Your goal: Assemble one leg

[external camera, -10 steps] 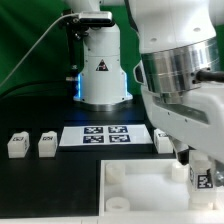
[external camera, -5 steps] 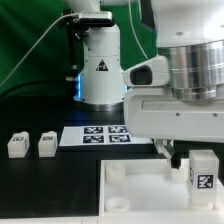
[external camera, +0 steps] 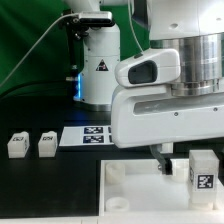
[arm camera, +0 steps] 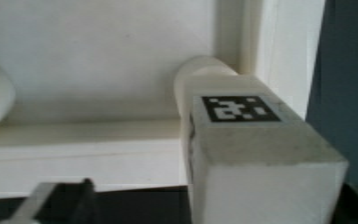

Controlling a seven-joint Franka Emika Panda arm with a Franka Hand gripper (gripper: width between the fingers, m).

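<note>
One leg (external camera: 203, 172), a white block with a tag on its front, stands upright at the near corner of the white tray (external camera: 135, 188) on the exterior view's right. My gripper's open fingers are on either side of it. In the wrist view the same leg (arm camera: 250, 140) fills the frame beside the tray wall (arm camera: 105, 90). One dark fingertip (arm camera: 60, 203) shows apart from the leg with dark table between; the other is hidden. My gripper (arm camera: 158, 205) looks open and holds nothing. Two more legs (external camera: 16, 144) (external camera: 46, 143) stand at the left.
The marker board (external camera: 93, 135) lies on the black table behind the tray. The arm's white base (external camera: 100, 65) stands at the back. The arm's large body (external camera: 170, 90) hides the scene's right back part. Round sockets (external camera: 118, 173) sit at the tray's corners.
My arm has turned the gripper but otherwise barely moved. The leg still stands on the tray corner.
</note>
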